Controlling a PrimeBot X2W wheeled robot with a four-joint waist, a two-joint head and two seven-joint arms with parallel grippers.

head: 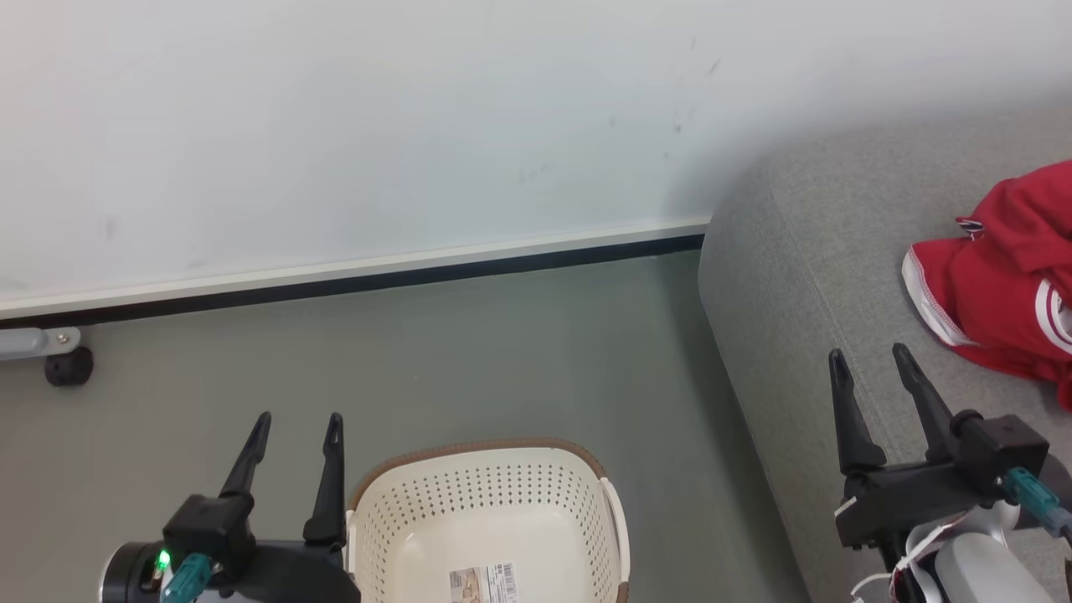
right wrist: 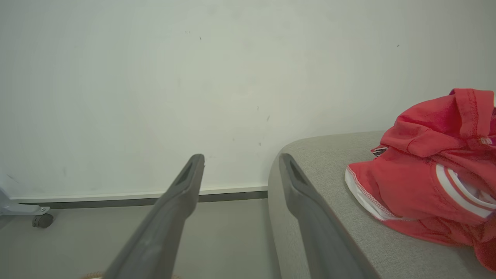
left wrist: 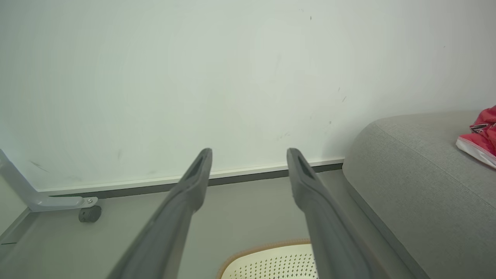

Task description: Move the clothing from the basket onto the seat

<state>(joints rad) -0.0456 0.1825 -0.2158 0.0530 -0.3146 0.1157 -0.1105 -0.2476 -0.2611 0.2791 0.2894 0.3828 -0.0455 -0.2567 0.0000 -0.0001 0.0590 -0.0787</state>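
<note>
Red clothing [head: 1005,276] with white trim lies bunched on the grey seat [head: 804,276] at the right; it shows as well in the right wrist view [right wrist: 426,182] and at the edge of the left wrist view [left wrist: 482,135]. The cream basket [head: 490,502] with its brown rim stands on the floor at the bottom centre, holding nothing but a label. My left gripper [head: 297,423] is open just left of the basket. Open too, my right gripper [head: 868,356] hangs over the seat's near edge, left of the clothing, with nothing between its fingers.
A white wall with a dark baseboard [head: 352,280] runs across the back. A grey metal leg with a black caster [head: 67,366] stands at the far left. Grey floor [head: 502,360] lies between the basket, the wall and the seat.
</note>
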